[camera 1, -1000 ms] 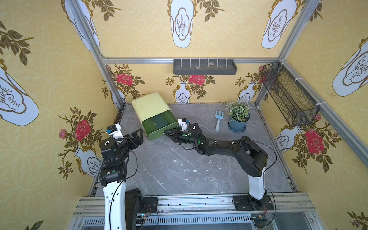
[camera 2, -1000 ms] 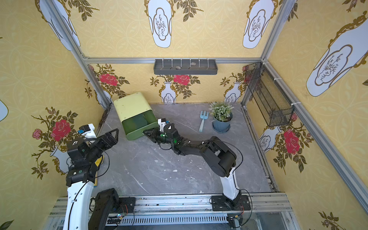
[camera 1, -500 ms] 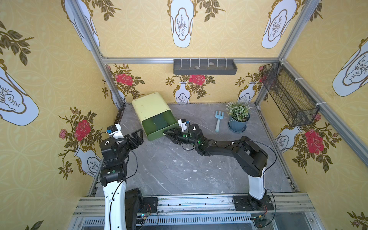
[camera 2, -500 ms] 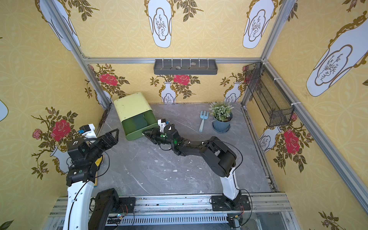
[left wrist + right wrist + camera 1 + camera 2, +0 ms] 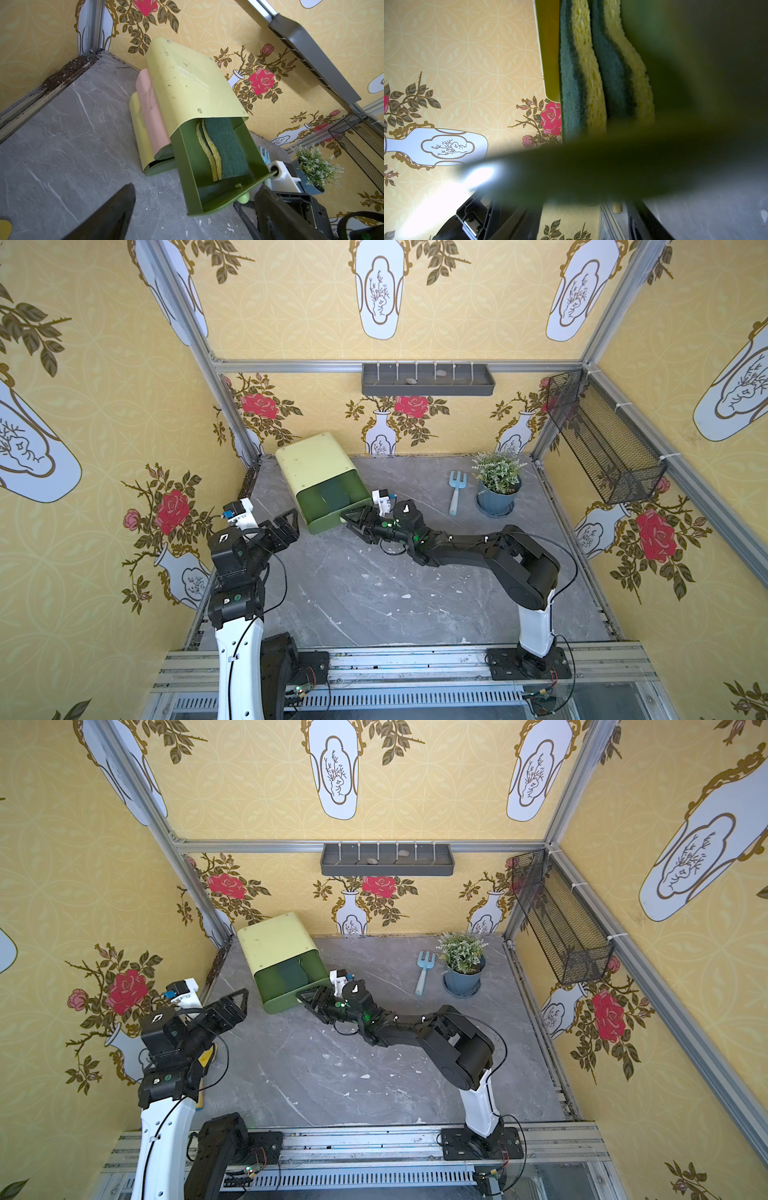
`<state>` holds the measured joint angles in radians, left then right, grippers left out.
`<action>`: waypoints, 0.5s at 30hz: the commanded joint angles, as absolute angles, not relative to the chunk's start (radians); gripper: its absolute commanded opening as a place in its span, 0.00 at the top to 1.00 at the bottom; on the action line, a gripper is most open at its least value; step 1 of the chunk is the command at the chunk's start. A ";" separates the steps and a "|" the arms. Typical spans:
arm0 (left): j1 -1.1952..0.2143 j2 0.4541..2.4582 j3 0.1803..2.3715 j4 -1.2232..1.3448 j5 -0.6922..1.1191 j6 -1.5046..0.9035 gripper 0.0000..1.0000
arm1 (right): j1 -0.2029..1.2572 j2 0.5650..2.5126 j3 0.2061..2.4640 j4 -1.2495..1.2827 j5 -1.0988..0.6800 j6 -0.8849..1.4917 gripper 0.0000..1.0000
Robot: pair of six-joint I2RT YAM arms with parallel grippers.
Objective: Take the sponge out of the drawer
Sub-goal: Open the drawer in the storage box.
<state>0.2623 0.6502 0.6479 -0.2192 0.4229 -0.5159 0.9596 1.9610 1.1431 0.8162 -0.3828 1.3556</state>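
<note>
Sponges, yellow foam, green scouring faces: two stacked flat, touching, in open dark green metal drawer. Left gripper jaws spread, empty; right gripper at drawer front, jaws opening. I judge a pinch may lift both.

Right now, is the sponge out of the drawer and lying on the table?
No, the sponge lies flat inside the pulled-out green drawer, as the left wrist view shows.
</note>
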 commanded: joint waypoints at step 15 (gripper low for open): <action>0.263 0.651 0.643 -0.190 0.432 -0.508 0.04 | 0.968 1.771 1.073 0.592 -0.259 1.127 0.20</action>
<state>0.2623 0.6502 0.6479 -0.2195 0.4229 -0.5159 0.9646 1.8053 1.0790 0.6743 -0.3187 1.2228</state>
